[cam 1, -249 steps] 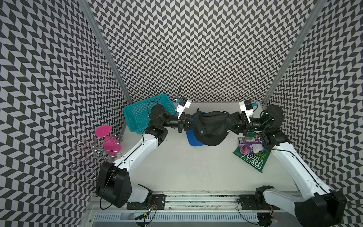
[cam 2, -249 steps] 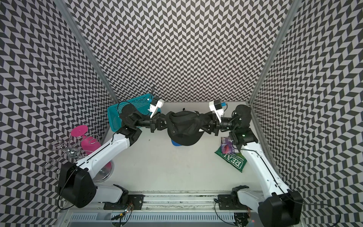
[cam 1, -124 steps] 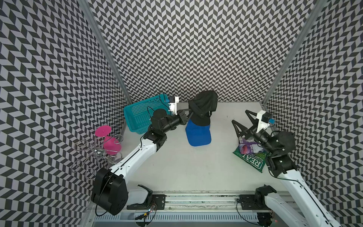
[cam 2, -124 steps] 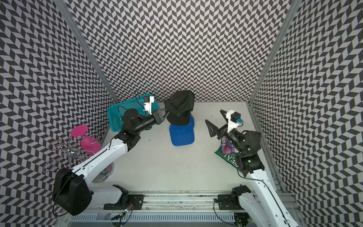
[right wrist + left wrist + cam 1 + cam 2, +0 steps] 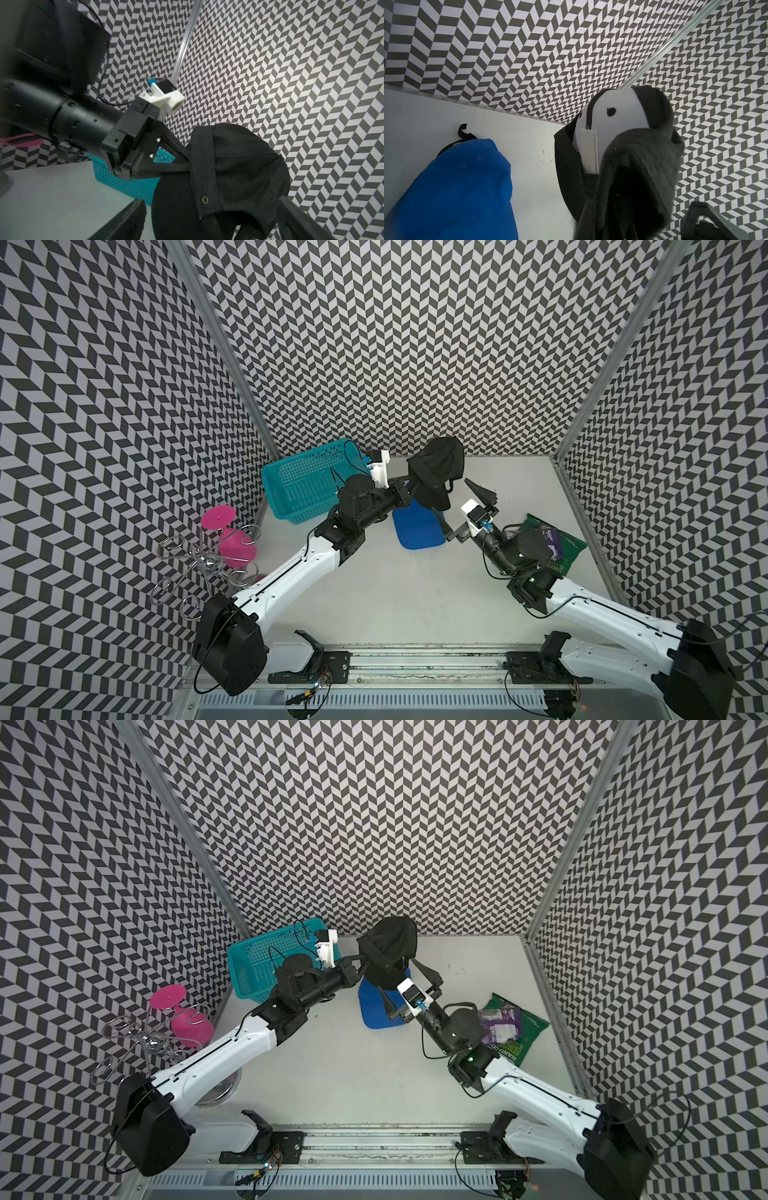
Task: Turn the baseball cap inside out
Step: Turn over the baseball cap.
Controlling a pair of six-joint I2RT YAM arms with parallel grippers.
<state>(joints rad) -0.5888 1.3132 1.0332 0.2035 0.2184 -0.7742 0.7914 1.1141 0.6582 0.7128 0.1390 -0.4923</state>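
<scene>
The black baseball cap hangs in the air near the back wall. My left gripper is shut on the band at its rim. In the left wrist view the cap covers the jaws and shows a pale inner panel with a black eyelet. My right gripper stands open just right of the cap. Its fingers spread wide on either side of the hanging brim, and nothing is gripped.
A blue fabric piece lies on the table below the cap. A teal basket stands at the back left. A pink goblet and a wire rack are at the left. Snack bags lie under my right arm.
My right gripper let go of the cap, opened, drew back to the right, then came back up to the cap. My left gripper moved the cap toward the back wall.
</scene>
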